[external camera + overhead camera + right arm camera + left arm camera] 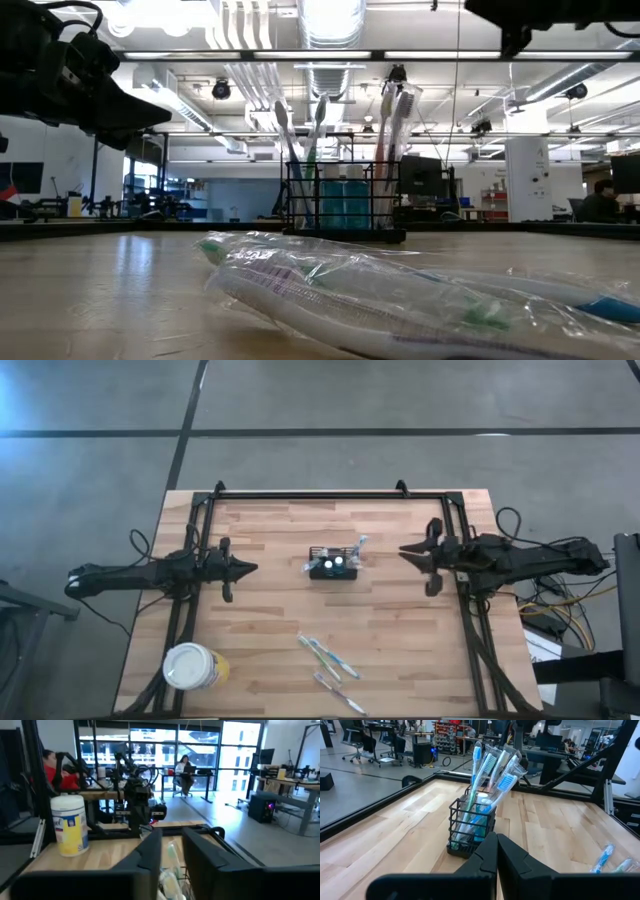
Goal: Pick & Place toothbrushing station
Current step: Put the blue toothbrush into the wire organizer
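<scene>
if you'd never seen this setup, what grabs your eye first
Probably the black wire holder at mid-table, crammed with upright toothbrushes, with a dark arm on each side. The left gripper is shut and the right gripper is slightly parted, both aimed at the holder from either side without touching it. Next come the wrapped toothbrushes lying loose near the front edge and the white-lidded yellow canister at the front left corner.

One toothbrushing station [333, 566]; one yellow cup [191, 666]; wrapped toothbrushes [327, 656] loose on table, seemingly three; two grippers.
</scene>
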Motion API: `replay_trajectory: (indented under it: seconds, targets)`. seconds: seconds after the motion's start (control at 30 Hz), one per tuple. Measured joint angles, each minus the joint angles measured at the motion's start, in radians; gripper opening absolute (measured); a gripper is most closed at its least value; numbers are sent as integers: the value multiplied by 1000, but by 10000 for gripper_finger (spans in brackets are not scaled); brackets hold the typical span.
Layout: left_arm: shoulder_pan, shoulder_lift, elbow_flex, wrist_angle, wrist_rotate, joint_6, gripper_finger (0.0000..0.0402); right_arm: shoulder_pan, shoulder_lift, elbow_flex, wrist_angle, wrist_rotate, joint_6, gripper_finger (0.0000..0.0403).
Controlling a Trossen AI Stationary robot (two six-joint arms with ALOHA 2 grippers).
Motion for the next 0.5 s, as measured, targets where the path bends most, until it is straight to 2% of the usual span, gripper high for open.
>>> replay_trajectory:
  seconds: [0.13, 0.5]
  targets:
    - [0, 0, 0, 0, 0, 0, 3, 23, -88, -22, -63, 0, 0, 16]
    - [0, 0, 0, 0, 0, 22, 3, 31, -370, -162, -74, -3, 51, 8]
